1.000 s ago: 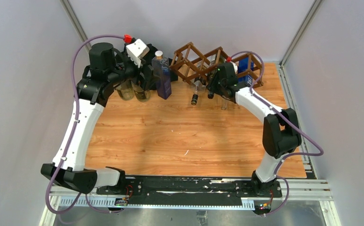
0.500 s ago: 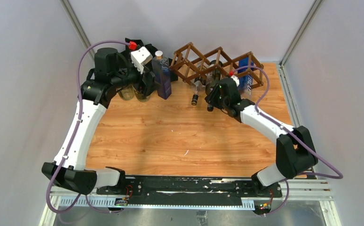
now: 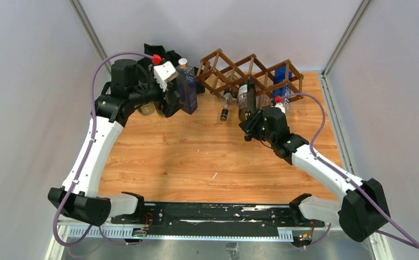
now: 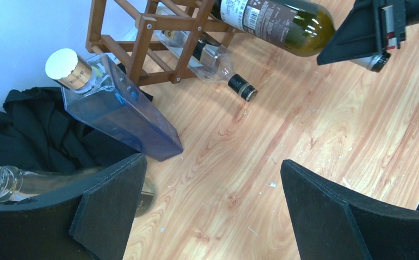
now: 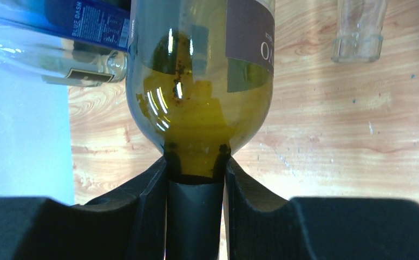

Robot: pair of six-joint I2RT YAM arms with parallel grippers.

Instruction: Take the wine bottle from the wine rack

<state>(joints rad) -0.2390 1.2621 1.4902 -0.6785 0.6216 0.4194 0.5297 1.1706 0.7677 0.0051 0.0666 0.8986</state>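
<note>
Glass of dark olive green forms the wine bottle (image 3: 244, 101), which carries a brown label with pale lettering round its body and a black sleeve over its neck. It lies slanted. Its base end sits among the sticks of the middle cell of the wine rack (image 3: 224, 66), and its shoulder and neck reach out over the table toward the near side. The right gripper (image 5: 194, 172) is clamped on the black neck, one finger pressed to each side just below the shoulder. The rack is a dark brown lattice of thin sticks standing along the far edge. It also holds a clear bottle (image 3: 227, 104) with a black cap pointing outward and, in its right cell, a blue-labelled bottle (image 3: 283, 90). Left of the rack a square blue bottle (image 3: 187, 89) with a cork stands upright beside a heap of black cloth (image 4: 23, 130). The left gripper (image 4: 207, 211) hangs over the boards nearby, its jaws wide apart with nothing between them. The table (image 3: 196, 157) is pale orange wood-grain, marked with small white flecks. Plain grey walls close in the far side and both flanks, with metal posts in the far corners.
</note>
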